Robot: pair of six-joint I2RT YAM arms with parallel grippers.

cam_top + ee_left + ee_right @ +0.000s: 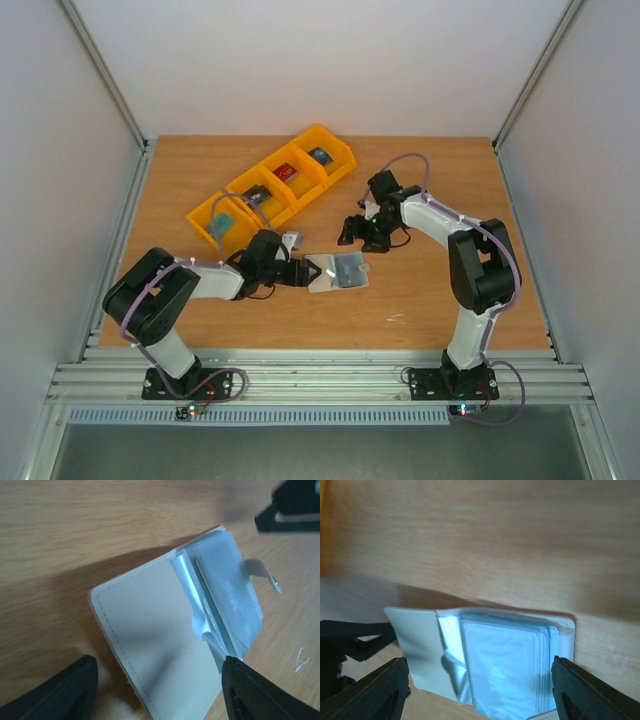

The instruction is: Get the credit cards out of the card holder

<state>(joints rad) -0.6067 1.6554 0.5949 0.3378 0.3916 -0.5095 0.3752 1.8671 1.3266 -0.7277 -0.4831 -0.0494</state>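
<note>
Left fingers (301, 272) sit at the near-left end of the card holder (150, 640). They're spread wide, one tip on each side of its pale flap, and grip nothing. My guess is they're placed to pin or steady that flap while the other arm works. The tip by the sleeve corner looks very close, but I can't tell whether it touches.

The card holder lies open and flat on the counter (420, 300). The flap points toward the left arm, and the stack of cloudy plastic sleeves (227, 592) is on the far-right half. A strap tab (262, 572) sticks out past the sleeves.

Credit cards must be inside the sleeves, if anywhere. The plastic is too cloudy to make them out, so nothing is out yet.

Right fingers (363, 240) hover just beyond the holder, tilted toward it. They're wide apart and empty, and probably lining up on the open sleeve edge.

There's bare counter to the right of the holder and on its near side, good for sliding a card out. The yellow bins (272, 187) are beyond-left of the holder and limit room that way.
</note>
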